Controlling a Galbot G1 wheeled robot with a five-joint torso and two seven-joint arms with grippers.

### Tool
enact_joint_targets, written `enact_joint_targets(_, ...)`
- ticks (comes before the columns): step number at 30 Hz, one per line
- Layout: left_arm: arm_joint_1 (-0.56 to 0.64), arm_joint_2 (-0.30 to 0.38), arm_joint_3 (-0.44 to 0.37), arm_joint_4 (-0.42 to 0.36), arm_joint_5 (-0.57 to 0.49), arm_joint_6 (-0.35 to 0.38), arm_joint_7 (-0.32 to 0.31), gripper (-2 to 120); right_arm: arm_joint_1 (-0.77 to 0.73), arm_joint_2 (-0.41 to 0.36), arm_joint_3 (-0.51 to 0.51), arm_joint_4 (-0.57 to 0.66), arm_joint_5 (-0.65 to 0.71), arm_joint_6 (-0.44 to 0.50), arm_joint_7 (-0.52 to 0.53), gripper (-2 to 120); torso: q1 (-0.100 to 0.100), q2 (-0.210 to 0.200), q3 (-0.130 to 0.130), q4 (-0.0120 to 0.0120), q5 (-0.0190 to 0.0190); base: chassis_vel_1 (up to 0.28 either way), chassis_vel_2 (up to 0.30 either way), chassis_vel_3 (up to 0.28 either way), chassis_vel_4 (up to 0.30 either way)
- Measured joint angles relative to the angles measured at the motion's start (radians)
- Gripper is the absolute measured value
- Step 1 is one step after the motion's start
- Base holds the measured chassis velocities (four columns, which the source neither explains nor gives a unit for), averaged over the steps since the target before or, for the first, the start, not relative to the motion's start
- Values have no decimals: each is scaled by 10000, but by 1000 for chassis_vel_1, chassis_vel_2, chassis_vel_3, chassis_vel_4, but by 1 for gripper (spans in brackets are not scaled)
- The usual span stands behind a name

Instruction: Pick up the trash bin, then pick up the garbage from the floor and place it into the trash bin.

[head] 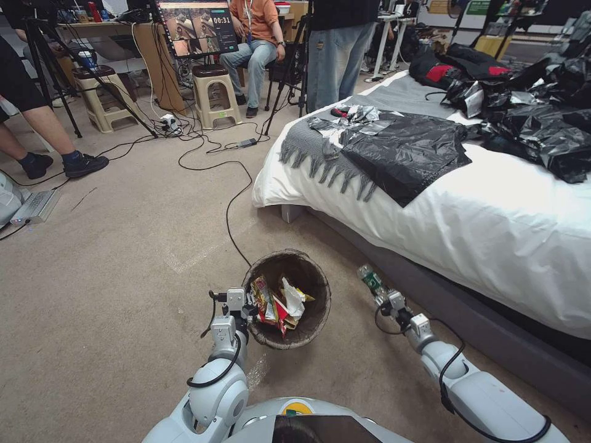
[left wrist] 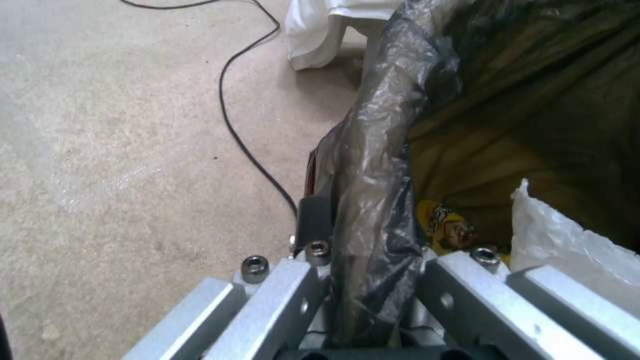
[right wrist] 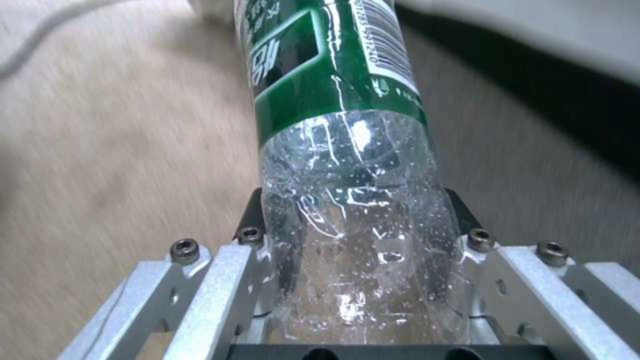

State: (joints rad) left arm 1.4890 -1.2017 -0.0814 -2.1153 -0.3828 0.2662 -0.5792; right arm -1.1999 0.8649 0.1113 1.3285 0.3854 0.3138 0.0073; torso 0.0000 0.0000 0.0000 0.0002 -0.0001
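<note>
**Bottle in one claw, bin in the other**

Gripping a clear green-labelled bottle (right wrist: 347,165), our right gripper (right wrist: 357,240) has both fingers pressed against its lower body, so the bottle sticks straight out past the fingertips, just beside the dark base of the bed (head: 492,227). Over on our left, the left gripper (left wrist: 363,250) is clamped on the bag-wrapped rim of the trash bin (head: 314,314), one finger outside the wall, one inside. We can see snack wrappers (head: 266,301) and white tissue (head: 293,298) already sitting in the bin. The bottle is right of the bin, near it but not touching. A black cable (head: 231,212) snakes across the carpet beyond.
</note>
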Motion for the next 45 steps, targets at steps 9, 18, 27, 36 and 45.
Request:
enact_joint_targets(9,12,14,3,3,17,3,3,0,-768,-269,459,1923,120,-199,429,32,0,0,0,-5,1,0,0,0,0)
enact_joint_targets(18,52,46,-2,62,29,3,11,0,-1386,-426,1291,4586,247,-505,838,32,0,0,0,-3,-1,0,0,0,0)
enact_joint_targets(27,38,57,17,92,43,15,19,0,-1447,-586,1568,7334,478,-1151,1291,32,0,0,0,-2,-1,0,0,0,0)
enact_joint_targets(36,-13,63,72,150,50,38,19,0,-1269,-604,795,8431,396,-1626,1309,32,0,0,0,-2,0,0,0,0,0)
enact_joint_targets(45,-96,-10,144,206,73,52,16,0,-1025,-765,-107,8283,77,-1681,1101,32,0,0,0,-3,0,0,0,0,0)
